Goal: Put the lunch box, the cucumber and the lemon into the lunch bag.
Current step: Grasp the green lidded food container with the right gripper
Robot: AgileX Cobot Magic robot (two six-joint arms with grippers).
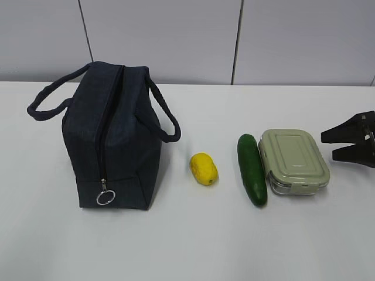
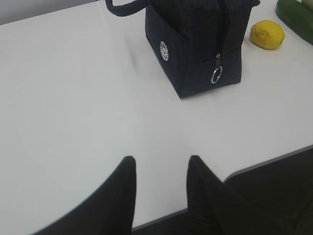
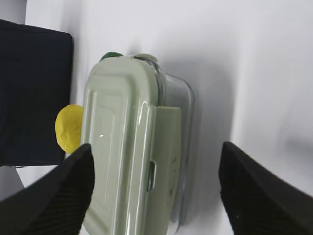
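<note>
Exterior view: front-on, slanting down from about chest height across the white counter (image 1: 187, 246) toward the back wall, taking in the lunch bag (image 1: 111, 140), lemon (image 1: 203, 168), cucumber (image 1: 252, 170) and lunch box (image 1: 293, 161) in a row. Left wrist view: set back near the counter's edge, looking across at the bag (image 2: 195, 44) and lemon (image 2: 267, 34), both shared with the exterior. Right wrist view: close above the lunch box (image 3: 127, 147), lemon (image 3: 68, 128) and bag (image 3: 34, 93) behind.
</note>
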